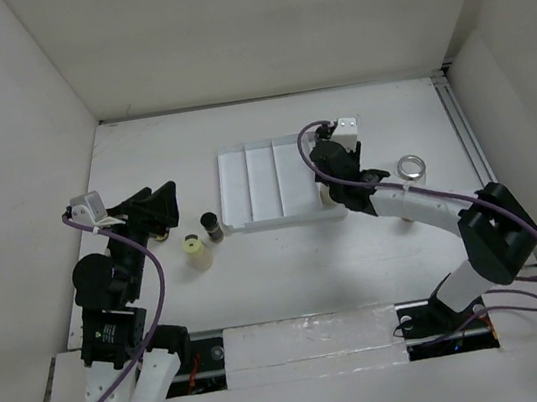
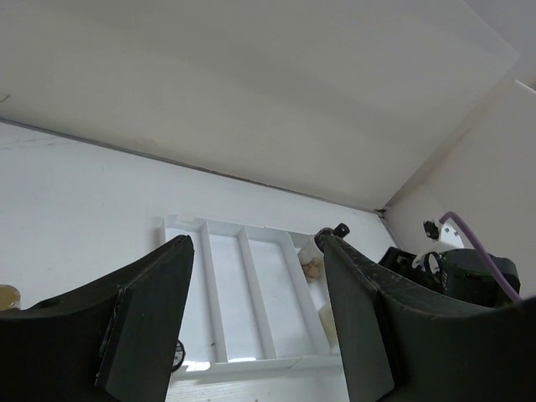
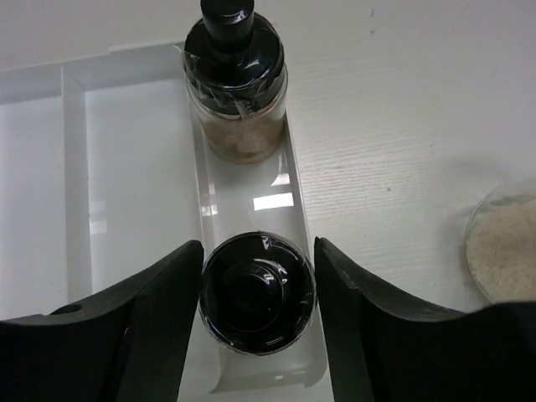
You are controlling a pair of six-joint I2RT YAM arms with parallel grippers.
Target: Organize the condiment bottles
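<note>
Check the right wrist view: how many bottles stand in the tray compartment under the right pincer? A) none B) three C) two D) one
C: two black-capped bottles stand in the narrow end compartment of the tray, the near bottle between the fingers of the right pincer and the far bottle just beyond it.

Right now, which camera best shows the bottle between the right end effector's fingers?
Right wrist: the black-capped bottle sits cap-up between the fingers, in the tray's narrow end compartment. In top external the right end effector covers it. In left wrist, that camera's own finger hides most of it.
</note>
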